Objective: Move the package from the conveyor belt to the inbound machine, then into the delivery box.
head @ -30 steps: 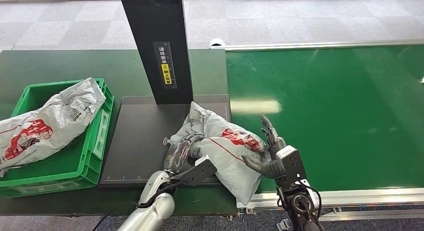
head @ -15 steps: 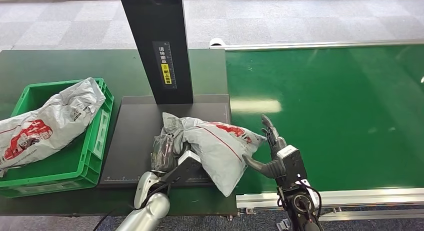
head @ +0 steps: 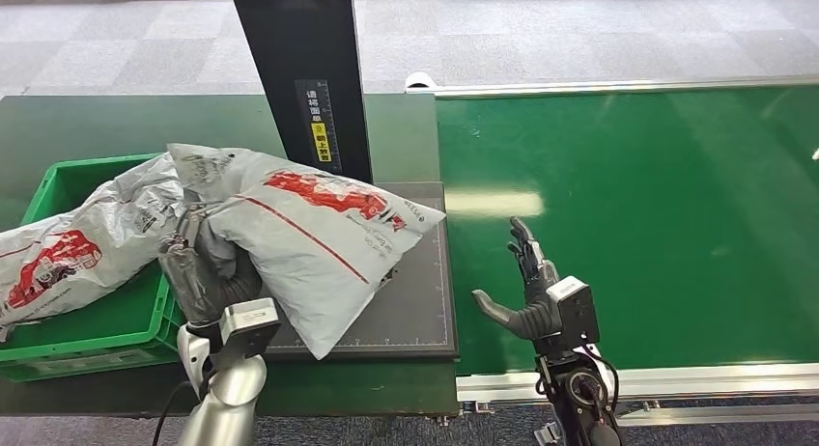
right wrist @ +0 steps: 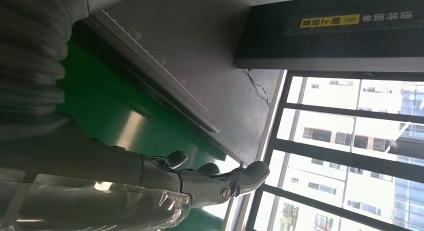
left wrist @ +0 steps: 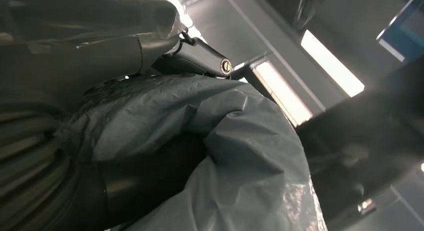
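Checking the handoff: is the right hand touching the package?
No. The right hand hovers open over the conveyor belt, while the left hand holds the package.

The black post (head: 307,89) of the scanner carries a dark label (head: 320,121) with white Chinese characters and a yellow strip of black ones, too small to read. The grey package (head: 309,234) and the bag in the green box (head: 106,311) bear red printing, unreadable.
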Controlling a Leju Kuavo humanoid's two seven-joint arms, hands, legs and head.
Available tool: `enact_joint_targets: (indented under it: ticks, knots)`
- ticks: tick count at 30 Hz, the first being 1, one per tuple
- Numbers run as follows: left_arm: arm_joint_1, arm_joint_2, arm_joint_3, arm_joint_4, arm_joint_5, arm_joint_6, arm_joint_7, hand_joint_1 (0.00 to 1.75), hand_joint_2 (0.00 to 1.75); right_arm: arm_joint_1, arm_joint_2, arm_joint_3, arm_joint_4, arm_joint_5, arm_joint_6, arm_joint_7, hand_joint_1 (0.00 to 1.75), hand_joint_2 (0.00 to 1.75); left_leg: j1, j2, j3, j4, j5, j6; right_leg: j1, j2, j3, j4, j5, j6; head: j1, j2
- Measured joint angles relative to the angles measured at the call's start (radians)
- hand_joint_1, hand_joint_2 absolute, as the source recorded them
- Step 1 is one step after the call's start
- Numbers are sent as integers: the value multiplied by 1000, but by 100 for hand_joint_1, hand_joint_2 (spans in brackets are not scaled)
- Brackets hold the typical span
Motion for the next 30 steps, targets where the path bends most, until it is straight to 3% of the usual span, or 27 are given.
enact_joint_targets:
  ticks: [13, 16, 25, 30]
  knots:
    - [-9, -11, 128, -167, -90, 0, 0, 175, 175, -11, -4, 0, 21, -6, -8, 0, 0, 175, 0, 0, 0, 0, 0, 0, 0, 0, 0, 0, 0, 0, 0, 0]
    - [-61, -11, 240, -173, -201, 0, -1, 175, 175, -11, -4, 2, 29, -6, -14, 0, 0, 175, 0, 0, 0, 0, 0, 0, 0, 0, 0, 0, 0, 0, 0, 0]
    - [-274, 0, 752, -12, -539, 0, 10, 175, 175, -5, -5, 2, 37, 1, -44, 8, 0, 175, 0, 1, 0, 0, 2, -2, 0, 1, -1, 2, 0, -1, 0, 0]
    - [-322, 7, 908, 54, -570, 0, 15, 175, 175, 2, -7, 1, 37, 1, -49, 9, 0, 175, 0, 0, -1, 0, 2, -2, 0, 2, -2, 2, 1, -1, 0, 0]
